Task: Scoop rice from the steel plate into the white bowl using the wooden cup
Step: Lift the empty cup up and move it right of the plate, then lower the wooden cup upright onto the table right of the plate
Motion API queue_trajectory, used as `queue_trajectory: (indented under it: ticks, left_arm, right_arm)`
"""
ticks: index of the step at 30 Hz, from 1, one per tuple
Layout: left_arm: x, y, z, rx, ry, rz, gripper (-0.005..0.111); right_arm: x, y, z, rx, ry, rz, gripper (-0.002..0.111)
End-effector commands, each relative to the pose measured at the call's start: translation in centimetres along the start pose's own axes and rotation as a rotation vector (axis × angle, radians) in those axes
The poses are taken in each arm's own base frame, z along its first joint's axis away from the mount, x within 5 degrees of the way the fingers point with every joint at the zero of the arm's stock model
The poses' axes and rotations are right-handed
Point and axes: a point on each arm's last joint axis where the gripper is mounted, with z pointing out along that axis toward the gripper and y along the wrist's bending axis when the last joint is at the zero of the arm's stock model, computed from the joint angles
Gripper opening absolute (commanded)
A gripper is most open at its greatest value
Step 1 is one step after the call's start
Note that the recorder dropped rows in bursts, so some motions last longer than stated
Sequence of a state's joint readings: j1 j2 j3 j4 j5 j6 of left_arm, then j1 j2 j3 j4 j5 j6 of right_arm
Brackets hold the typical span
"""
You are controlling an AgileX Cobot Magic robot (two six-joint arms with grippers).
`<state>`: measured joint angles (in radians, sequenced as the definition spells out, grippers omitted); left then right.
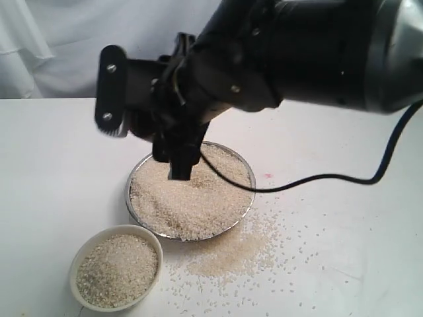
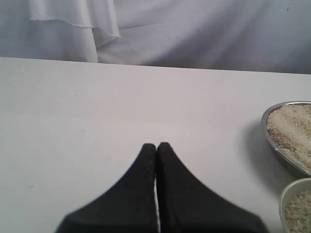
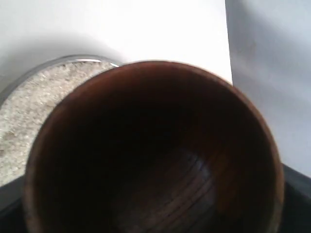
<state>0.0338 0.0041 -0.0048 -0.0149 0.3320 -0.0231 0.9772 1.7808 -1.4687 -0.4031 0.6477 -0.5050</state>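
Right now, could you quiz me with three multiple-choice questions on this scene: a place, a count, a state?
1. Where does the spilled rice lie?
A. on the table beside the steel plate
B. on a shelf
C. in a drawer

2. How many dishes on the table hold rice?
A. one
B. two
C. four

3. How is the left gripper?
A. wide open
B. shut, empty
C. gripping a spoon

Answers: 1 A, grains dot the table by the plate's rim. 2 B, the steel plate and the white bowl. 3 B, its fingers meet with nothing between.
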Motion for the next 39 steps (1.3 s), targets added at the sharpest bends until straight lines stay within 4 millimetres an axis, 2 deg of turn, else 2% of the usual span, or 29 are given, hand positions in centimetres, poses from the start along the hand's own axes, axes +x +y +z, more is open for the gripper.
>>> queue_trajectory:
  ticks: [1, 5, 9, 13, 20, 23, 27, 33, 39]
  left_arm:
    - [0.0, 0.0, 0.0, -0.001, -0.013, -0.002, 0.0]
    - [0.0, 0.0, 0.0, -0.001, -0.013, -0.002, 0.0]
    - [0.0, 0.0, 0.0, -0.001, -0.013, -0.002, 0.0]
    - [0.0, 0.0, 0.0, -0.001, -0.013, -0.002, 0.0]
    - [0.0, 0.0, 0.0, -0.001, -0.013, -0.002, 0.0]
    - [0.0, 0.0, 0.0, -0.001, -0.013, -0.002, 0.0]
    - [0.0, 0.0, 0.0, -0.001, -0.013, -0.002, 0.0]
    - [0.0, 0.0, 0.0, -0.001, -0.013, -0.002, 0.0]
    - [0.0, 0.0, 0.0, -0.001, -0.013, -0.002, 0.0]
  right_arm:
    - [3.7, -3.4, 0.3, 0.014, -0.014, 0.224, 0.0]
    - [7.0, -5.5, 1.0, 0.024, -0.078, 0.398, 0.0]
    - [10.3, -6.4, 1.3, 0.025, -0.148, 0.566, 0.0]
    - [13.4, -6.4, 2.1, 0.039, -0.189, 0.678, 0.0]
    - [18.0, -4.7, 3.5, 0.059, -0.207, 0.802, 0.0]
    - [19.2, -4.0, 4.0, 0.026, -0.262, 0.836, 0.0]
    - [20.5, -3.0, 4.6, -0.033, -0.422, 0.873, 0.0]
    - [22.9, -2.2, 6.4, -0.109, -0.452, 0.937, 0.0]
    - [24.0, -2.8, 6.7, -0.079, -0.429, 0.953, 0.0]
